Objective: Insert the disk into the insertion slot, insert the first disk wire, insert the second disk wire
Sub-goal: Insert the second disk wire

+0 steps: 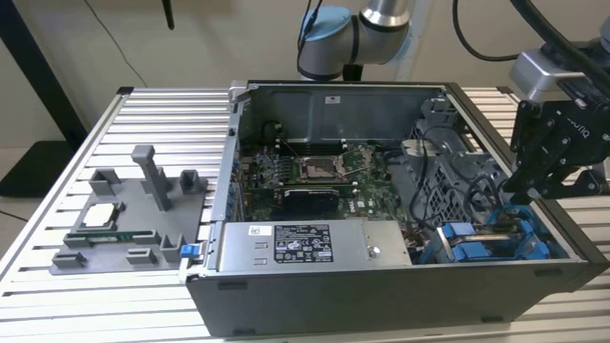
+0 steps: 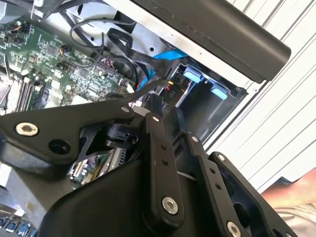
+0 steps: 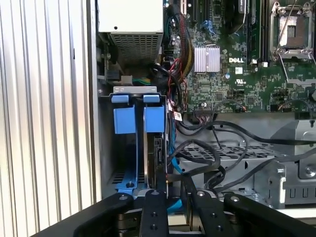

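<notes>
Nearest to the wrist cameras are the jaws. They hang over the drive bay [image 3: 133, 94], which sits just beside the power supply [image 1: 305, 246], at its end toward the exterior view's right. We cannot tell how far the jaws are open, but they hold nothing.

The disk [image 3: 157, 153] stands on edge in that bay, a dark slab in its blue carrier frame [image 3: 154, 118]. We judge it is already down in the insertion slot, because the blue tab lies level with the empty blue carrier [image 3: 123, 118] next to it. The arm comes from above probably because the slot opens upward.

Just past the disk, further from the power supply, black wires [image 3: 212, 148] and one blue wire [image 3: 172, 160] loop loosely. We cannot see whether any plug is seated in the disk.

The motherboard [image 3: 237, 74] lies beyond the power supply, deeper in the case, with its processor socket [image 1: 319, 168] open. Well apart from the power supply, on the slatted tabletop [image 1: 162, 114] outside the case, a grey fixture [image 1: 124, 229] keeps spare parts out of the way.
</notes>
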You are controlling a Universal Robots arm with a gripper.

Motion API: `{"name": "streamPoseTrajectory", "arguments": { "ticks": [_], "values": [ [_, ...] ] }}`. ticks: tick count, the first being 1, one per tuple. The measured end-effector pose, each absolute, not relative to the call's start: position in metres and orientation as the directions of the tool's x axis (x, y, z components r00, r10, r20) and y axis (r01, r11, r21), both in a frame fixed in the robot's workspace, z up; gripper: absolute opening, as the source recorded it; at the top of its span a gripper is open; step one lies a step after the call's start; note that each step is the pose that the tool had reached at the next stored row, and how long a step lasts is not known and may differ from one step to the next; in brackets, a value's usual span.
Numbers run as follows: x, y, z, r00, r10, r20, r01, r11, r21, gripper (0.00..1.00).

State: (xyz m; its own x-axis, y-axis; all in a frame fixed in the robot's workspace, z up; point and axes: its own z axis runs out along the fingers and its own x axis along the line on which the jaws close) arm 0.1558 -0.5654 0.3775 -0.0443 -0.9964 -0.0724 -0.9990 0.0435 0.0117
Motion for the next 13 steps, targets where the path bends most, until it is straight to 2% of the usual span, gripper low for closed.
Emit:
{"name": "streamPoseTrajectory", "arguments": {
  "ticks": [13],
  "values": [
    [0.1578,-0.5557,0.3779,-0.044,-0.996,-0.072,-0.999,0.044,0.012,1.00]
  ]
}}
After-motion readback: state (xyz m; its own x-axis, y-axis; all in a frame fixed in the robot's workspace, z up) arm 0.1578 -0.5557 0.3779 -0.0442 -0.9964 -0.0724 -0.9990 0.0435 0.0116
